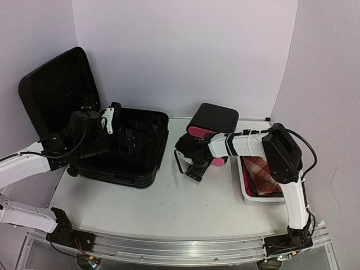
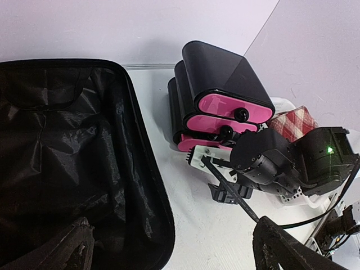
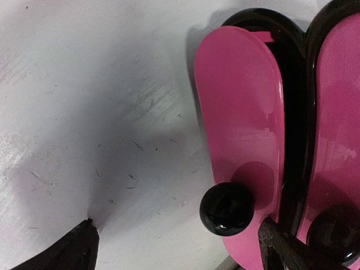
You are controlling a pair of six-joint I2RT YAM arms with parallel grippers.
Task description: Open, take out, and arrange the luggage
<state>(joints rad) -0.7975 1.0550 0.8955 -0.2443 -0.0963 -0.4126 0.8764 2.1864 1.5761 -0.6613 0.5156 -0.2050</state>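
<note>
We see the large black hard-shell suitcase [image 1: 143, 163] lying open at the left of the table [image 1: 169, 208], directly beneath the spread, empty jaws of our left arm [image 1: 28, 163], while our right arm [image 1: 242, 143] points its gaping jaws at the knob [image 3: 226, 208] of a pink-fronted black box [image 1: 216, 118].

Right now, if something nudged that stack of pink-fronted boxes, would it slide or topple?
The boxes are probably stiff, since they look like glossy hard plastic. They are stacked three high and unevenly, so a push near the top might shift or topple them. The round, shiny knob could be slippery to pinch.
</note>
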